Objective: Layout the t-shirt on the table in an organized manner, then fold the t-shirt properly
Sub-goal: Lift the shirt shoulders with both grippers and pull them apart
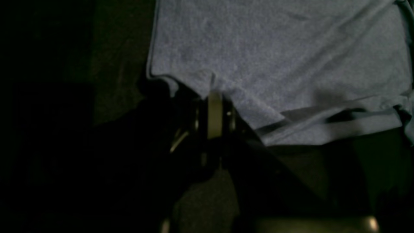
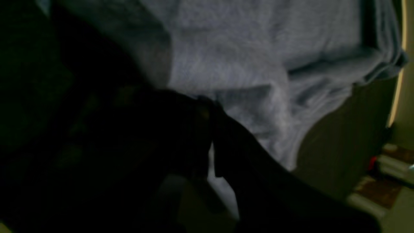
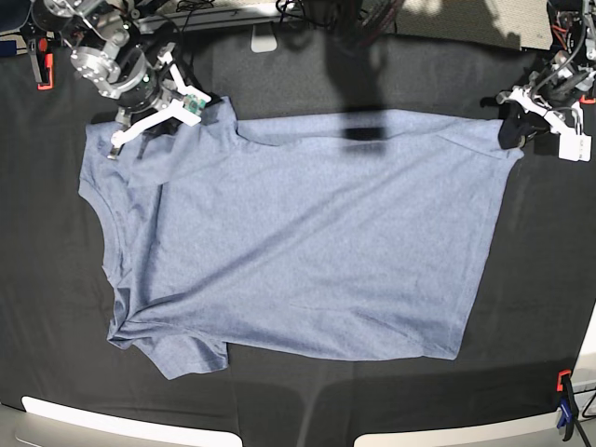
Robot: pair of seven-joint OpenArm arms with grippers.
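The blue-grey t-shirt (image 3: 298, 251) lies spread flat on the black table (image 3: 540, 279), sleeves at the left and hem at the right. No lettering shows. My left gripper (image 3: 510, 130) is shut on the hem's far right corner; in the left wrist view its fingertips (image 1: 212, 94) pinch the edge of the t-shirt (image 1: 275, 48). At the far left corner, by the upper sleeve, my right gripper (image 3: 197, 107) is shut on the cloth. The right wrist view is dark: the right gripper (image 2: 208, 103) has its fingers together against the t-shirt (image 2: 242, 48).
An orange clip (image 3: 42, 70) sits at the table's left edge and an orange-and-blue clip (image 3: 563, 410) at the near right. White panels (image 3: 121, 424) run along the near edge. A dark shadow (image 3: 363, 126) crosses the shirt's far edge.
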